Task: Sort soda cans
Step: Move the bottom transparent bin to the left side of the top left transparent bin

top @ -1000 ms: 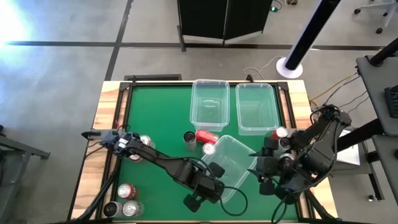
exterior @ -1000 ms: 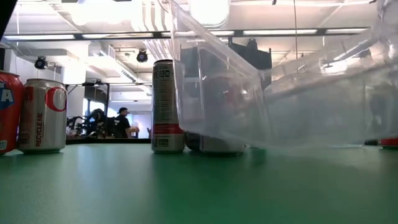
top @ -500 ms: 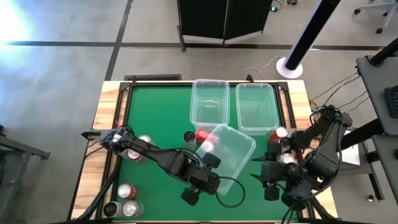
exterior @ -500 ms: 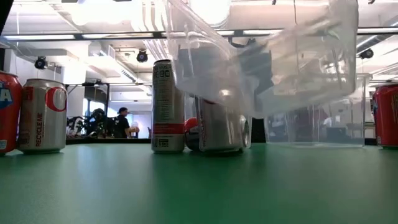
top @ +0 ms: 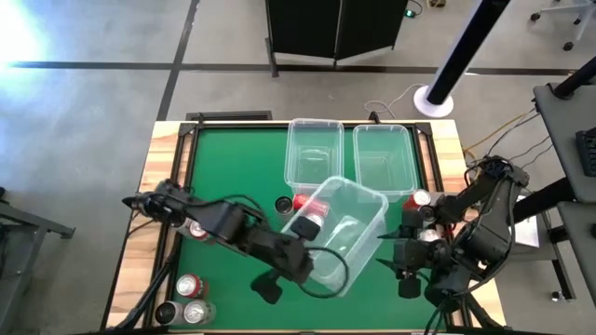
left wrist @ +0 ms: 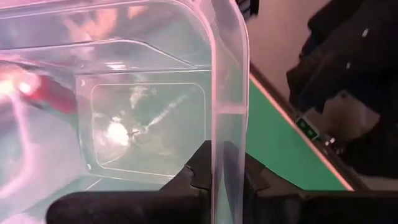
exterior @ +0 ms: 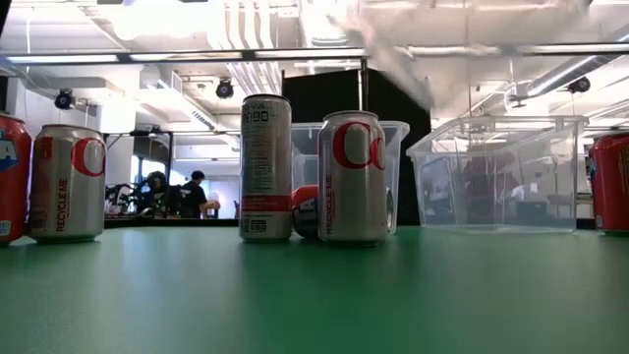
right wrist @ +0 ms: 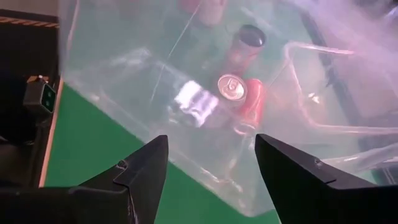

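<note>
A clear bin [top: 349, 233] is gripped by its wall in the left gripper [left wrist: 217, 180] and held tilted above mid-table. Under it, three soda cans [top: 296, 212] are clustered; others are seen at the near-left corner. The right gripper [right wrist: 211, 163] is held wide open and empty, near right.

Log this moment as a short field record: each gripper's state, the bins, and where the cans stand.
left gripper: jaws shut on lifted bin rim
right gripper: jaws open, empty, at the table's right side
lifted bin: clear, tilted, above mid-table cans
resting bins: two side by side at far edge
mid-table cans: tall silver-grey can, silver-white can, red can on its side
</note>
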